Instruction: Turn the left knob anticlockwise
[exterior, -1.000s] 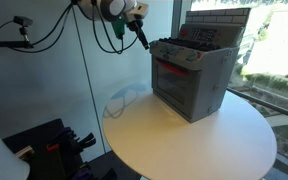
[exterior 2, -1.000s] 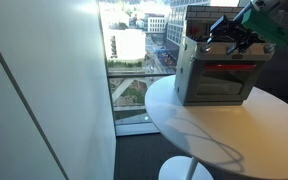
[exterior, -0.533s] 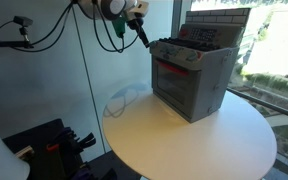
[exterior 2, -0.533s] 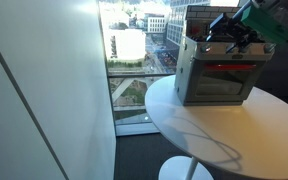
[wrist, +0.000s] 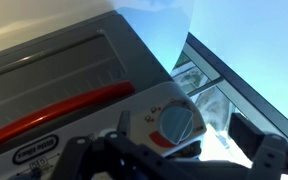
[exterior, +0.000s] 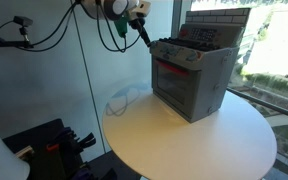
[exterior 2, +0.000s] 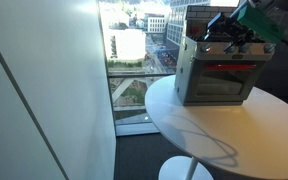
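Observation:
A grey toy oven [exterior: 192, 75] with a red door handle stands on a round white table; it also shows in the other exterior view [exterior 2: 216, 72]. In the wrist view its pale blue knob [wrist: 176, 123], ringed by a red arc, sits close in front of the camera at the oven's corner. My gripper [wrist: 174, 160] is open, with one dark finger [wrist: 269, 150] right of the knob and the other low on the left. The knob lies between them, and I cannot tell whether they touch it. In both exterior views the gripper [exterior: 141, 37] [exterior 2: 227, 38] is at the oven's upper front corner.
The round white table [exterior: 184, 140] [exterior 2: 209, 125] stands beside a floor-to-ceiling window. A white wall lies behind the arm, with black cables [exterior: 44, 35] hanging from it. Dark equipment [exterior: 54, 145] sits on the floor beside the table.

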`<state>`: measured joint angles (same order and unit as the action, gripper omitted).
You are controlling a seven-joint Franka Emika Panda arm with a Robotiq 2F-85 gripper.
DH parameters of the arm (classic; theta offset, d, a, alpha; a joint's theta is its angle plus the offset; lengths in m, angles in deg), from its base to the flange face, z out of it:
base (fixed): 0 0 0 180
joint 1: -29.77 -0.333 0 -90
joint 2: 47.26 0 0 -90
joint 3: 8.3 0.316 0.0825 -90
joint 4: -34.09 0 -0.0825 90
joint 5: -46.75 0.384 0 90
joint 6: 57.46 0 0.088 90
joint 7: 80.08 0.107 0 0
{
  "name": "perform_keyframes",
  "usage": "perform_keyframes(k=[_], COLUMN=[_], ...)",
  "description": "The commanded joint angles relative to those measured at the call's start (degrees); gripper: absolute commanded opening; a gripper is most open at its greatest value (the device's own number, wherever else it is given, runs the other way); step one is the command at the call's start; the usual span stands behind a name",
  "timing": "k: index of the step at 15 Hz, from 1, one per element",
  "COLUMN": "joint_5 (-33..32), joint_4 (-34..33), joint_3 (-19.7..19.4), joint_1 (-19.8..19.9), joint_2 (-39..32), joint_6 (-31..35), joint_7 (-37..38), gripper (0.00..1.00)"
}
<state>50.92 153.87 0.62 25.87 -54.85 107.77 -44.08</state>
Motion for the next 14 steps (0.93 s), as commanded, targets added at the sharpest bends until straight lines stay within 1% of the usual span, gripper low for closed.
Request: perform_keyframes(k=[1, 14], joint_5=[0.59, 0.15], joint_4=[-2.50, -6.30], joint_3=[0.12, 0.02], joint_1=[0.09, -0.10], joint_2=[-2.00, -5.32], joint_6=[0.65, 0.50], joint_7=[-0.04, 0.38], gripper=[1.00, 1.00])
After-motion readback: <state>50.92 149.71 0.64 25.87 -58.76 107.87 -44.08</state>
